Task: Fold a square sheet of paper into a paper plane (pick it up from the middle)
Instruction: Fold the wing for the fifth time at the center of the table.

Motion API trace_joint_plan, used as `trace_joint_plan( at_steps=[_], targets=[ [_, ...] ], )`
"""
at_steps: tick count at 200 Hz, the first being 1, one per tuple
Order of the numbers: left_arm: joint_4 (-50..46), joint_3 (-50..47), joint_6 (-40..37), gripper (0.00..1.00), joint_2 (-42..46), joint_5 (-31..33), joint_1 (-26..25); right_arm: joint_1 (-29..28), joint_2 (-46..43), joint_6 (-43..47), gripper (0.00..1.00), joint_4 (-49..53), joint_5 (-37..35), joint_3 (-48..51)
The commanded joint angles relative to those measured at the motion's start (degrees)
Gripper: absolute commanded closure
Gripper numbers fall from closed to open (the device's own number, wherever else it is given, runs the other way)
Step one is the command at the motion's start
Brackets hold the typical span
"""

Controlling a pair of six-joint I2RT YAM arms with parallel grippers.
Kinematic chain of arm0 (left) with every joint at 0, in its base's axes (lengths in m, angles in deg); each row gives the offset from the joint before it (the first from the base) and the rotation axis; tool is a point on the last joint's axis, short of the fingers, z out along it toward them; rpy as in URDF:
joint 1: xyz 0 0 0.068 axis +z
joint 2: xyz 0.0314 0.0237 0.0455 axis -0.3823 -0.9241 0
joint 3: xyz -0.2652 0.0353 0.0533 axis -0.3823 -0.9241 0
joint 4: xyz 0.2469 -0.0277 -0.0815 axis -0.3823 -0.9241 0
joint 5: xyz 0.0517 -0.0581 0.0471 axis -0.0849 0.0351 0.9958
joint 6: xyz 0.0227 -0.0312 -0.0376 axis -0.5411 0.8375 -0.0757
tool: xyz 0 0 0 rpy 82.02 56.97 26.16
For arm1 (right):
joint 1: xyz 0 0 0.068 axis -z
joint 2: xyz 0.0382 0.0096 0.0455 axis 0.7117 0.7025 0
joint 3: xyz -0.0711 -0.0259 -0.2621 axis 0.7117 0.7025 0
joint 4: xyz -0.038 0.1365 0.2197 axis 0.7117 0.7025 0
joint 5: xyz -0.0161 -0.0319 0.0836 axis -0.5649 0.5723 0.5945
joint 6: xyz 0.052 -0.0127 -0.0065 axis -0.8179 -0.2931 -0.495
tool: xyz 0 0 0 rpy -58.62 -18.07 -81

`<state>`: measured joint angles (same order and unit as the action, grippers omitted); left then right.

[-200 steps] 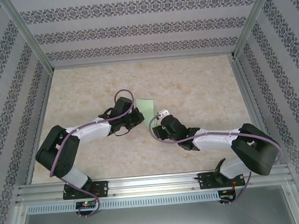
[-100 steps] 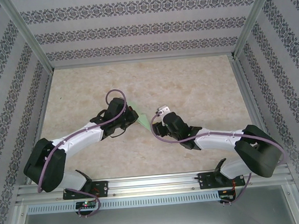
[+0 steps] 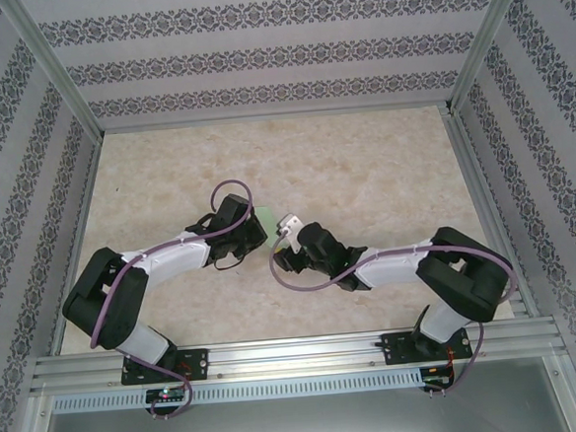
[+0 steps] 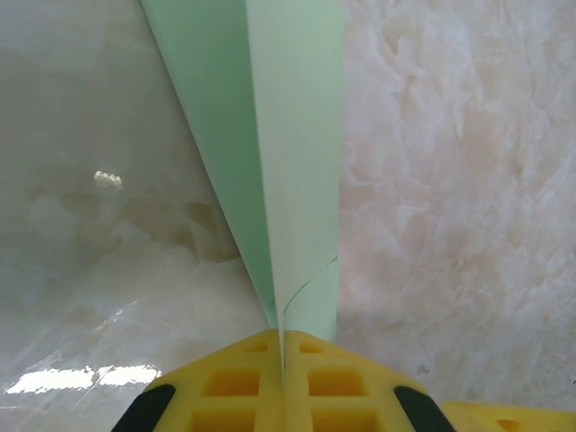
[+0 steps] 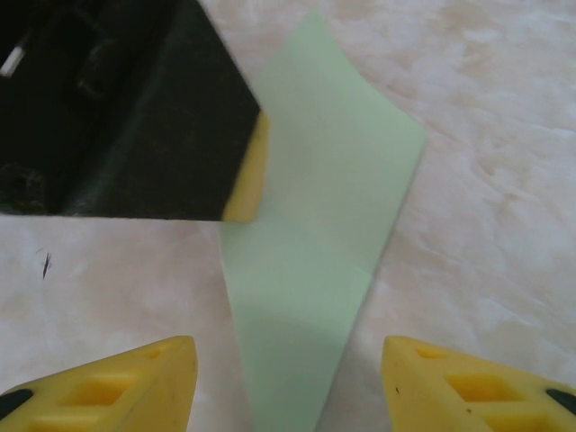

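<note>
The pale green paper plane [image 5: 315,225] is a folded sheet in a long pointed kite shape, held just above the marble table. My left gripper [image 4: 283,337] is shut on its centre fold, and the two layers [image 4: 297,135] fan out ahead of the yellow fingers. My right gripper [image 5: 288,360] is open, one fingertip on each side of the plane's narrow end without touching it. The left gripper's yellow pad [image 5: 247,171] presses the paper's centre fold. From above, a small corner of paper [image 3: 266,216] shows between the left gripper [image 3: 254,228] and the right gripper [image 3: 282,244].
Both arms meet at the middle of the marble tabletop [image 3: 363,161]. Patterned walls [image 3: 277,54] and metal frame posts enclose the table on three sides. An aluminium rail [image 3: 298,354] runs along the near edge by the arm bases.
My right gripper has moved left up to the paper and now straddles its narrow end. The left gripper stays shut on the paper, which shows less from above.
</note>
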<state>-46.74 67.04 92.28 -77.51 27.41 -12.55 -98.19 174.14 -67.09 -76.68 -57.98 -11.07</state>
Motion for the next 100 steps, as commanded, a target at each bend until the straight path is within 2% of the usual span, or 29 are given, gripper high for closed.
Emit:
trace_joint_plan(
  at_steps=[1,47,100],
  targets=[
    [-2.2,2.0,0.8,0.95,-0.1,-0.1,-0.4,-0.7,2.4,5.5,0.43,-11.0,2.5,1.2],
    [-2.6,2.6,1.7,0.94,-0.1,-1.0,-0.4,-0.7,9.3,10.6,0.47,-13.0,3.7,-2.1],
    [-3.6,3.4,1.7,0.93,-0.6,-1.9,-0.3,-0.9,14.5,13.4,0.55,-22.1,-0.2,-1.4]
  ],
)
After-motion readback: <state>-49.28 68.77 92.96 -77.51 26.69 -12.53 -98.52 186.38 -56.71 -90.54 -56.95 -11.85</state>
